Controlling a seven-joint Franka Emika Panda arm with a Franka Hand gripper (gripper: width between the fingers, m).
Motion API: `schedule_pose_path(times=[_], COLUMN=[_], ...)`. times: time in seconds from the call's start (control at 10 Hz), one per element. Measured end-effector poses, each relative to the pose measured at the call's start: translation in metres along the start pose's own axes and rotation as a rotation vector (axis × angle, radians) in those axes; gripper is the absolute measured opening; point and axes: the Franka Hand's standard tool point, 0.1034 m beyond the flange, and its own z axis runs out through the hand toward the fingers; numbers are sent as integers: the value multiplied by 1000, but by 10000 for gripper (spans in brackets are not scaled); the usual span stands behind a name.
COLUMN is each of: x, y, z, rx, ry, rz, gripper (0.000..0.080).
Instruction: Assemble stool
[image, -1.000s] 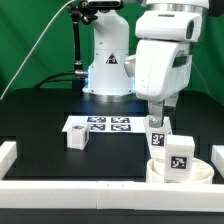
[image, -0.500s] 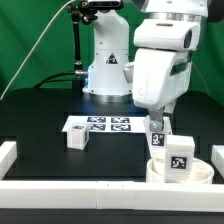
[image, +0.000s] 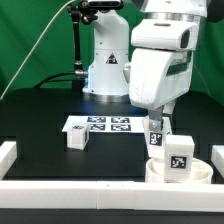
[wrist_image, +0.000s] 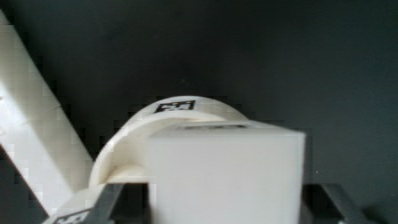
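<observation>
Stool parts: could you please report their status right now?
Pincer straddling one leg, grip unconfirmed. Seat under it, second leg standing on it, third leg apart. Nothing in the way.

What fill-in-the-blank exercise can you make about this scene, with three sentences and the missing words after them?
1. The gripper holds the upright leg, whose colour is ___.
2. Behind that leg in the wrist view, the seat has a ___ outline.
3. In the exterior view, the lone leg stands beside the marker board's ___ end, as that view shows it.
Missing words: white; round; left.
</observation>
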Motion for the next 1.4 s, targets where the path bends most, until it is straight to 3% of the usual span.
schedule_pose_path(times=[0.4, 0.7, 1.4], x=[-1, -1, 3], y=[-2, -4, -5], z=[1, 1, 1], rx=[10, 77, 73], ry=[-6, -26, -35], rz=[403, 800, 1217], gripper=[337, 337, 337])
